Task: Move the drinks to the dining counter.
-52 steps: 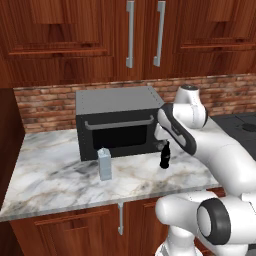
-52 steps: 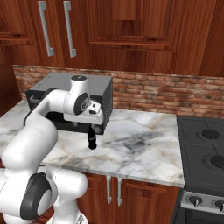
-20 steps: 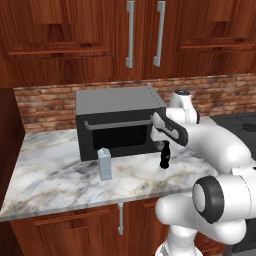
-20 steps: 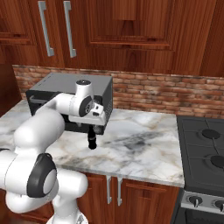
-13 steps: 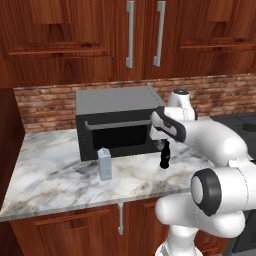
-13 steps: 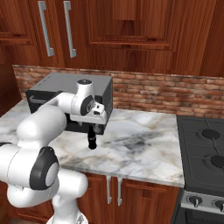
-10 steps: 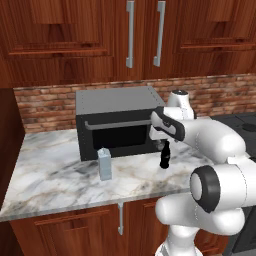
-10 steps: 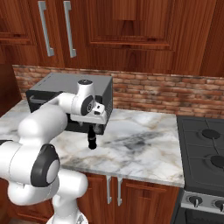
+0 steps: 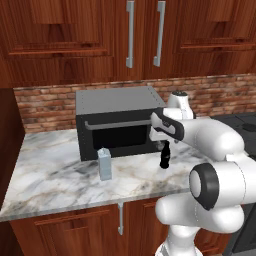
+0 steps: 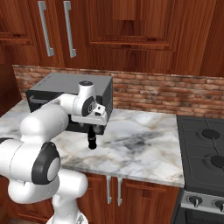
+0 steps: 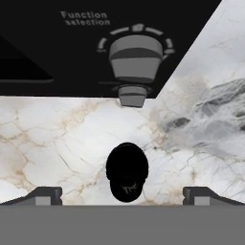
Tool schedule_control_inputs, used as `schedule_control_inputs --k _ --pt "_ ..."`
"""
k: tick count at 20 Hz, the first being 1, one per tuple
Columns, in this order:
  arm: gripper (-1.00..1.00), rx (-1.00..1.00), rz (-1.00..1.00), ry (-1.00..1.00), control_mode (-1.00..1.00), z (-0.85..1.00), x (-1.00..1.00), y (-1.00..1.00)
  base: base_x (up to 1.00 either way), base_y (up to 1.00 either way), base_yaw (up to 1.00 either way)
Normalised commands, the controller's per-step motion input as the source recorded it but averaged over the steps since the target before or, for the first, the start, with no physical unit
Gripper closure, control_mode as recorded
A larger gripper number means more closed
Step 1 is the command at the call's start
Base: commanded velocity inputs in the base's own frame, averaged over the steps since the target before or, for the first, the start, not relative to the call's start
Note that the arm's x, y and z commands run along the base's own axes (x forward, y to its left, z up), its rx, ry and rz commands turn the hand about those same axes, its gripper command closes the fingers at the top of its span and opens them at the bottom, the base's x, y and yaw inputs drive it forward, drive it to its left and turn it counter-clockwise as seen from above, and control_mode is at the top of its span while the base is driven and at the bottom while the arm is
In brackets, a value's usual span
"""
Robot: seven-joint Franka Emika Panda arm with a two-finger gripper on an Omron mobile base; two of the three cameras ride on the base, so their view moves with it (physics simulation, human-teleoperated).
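Gripper (image 11: 122, 192) jaws spread wide and empty, poised directly above the black cola bottle (image 9: 164, 155), which stands upright on the marble counter (image 9: 55, 172) just in front of the black microwave's (image 9: 115, 120) right end (below its function dial (image 11: 136, 57)). Grey-blue carton (image 9: 104, 163) stands before the microwave's left half.

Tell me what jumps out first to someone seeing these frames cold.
The white arm bent over the marble counter, its open gripper poised straight above the small black bottle just in front of the microwave. In the hand view the bottle's cap sits centred between the two fingertips, under the microwave's dial. Next, the pale carton standing alone further left on the counter.
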Motion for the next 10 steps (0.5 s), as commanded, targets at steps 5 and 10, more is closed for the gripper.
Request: schedule_control_inputs --k 5,10 --pt "-1.00 0.00 0.00 0.00 -1.00 -0.04 0.00 0.00 0.00 0.00 0.00" --pt "-1.00 0.00 0.00 0.00 -1.00 -0.14 0.04 0.00 0.00 0.00 0.00"
